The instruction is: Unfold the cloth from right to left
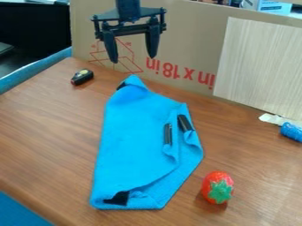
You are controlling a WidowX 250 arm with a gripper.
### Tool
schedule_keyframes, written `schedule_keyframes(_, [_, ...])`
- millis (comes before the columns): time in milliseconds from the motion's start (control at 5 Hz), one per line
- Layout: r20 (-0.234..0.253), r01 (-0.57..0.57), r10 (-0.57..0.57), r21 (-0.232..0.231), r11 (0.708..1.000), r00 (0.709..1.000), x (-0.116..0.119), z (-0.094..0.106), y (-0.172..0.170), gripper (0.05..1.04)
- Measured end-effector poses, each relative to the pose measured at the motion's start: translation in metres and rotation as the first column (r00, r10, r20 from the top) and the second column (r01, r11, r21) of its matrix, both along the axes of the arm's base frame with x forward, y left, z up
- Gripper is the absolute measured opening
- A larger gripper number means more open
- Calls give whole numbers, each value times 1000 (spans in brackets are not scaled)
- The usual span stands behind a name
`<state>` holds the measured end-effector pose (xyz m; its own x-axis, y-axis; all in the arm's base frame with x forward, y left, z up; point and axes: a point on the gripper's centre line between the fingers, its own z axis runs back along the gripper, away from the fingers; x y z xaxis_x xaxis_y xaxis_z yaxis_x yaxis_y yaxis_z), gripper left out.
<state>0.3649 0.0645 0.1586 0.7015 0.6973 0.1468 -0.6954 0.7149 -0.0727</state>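
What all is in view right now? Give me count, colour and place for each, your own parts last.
cloth: 1, blue with black pieces, partly folded, mid-table
toy strawberry: 1, red with green top, right of the cloth's near end
small object: 1, black with yellow and red, far left of table
table: 1, brown wood-look, under the cloth
cardboard panel: 1, brown with red print, behind the table
wood-grain sheet: 1, pale, against the cardboard's right part
blue item: 1, right edge, beside a white scrap
box: 1, white and blue, top right
gripper: 1, black, fingers apart, above the cloth's far end
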Motion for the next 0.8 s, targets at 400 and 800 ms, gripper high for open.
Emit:
schedule_keyframes(400, [-28, 9, -10, -7, 1000, 1000, 0, -27, -10, 999])
schedule_keyframes(800, [19, 45, -45, 12, 999, 999, 4, -55, -29, 999])
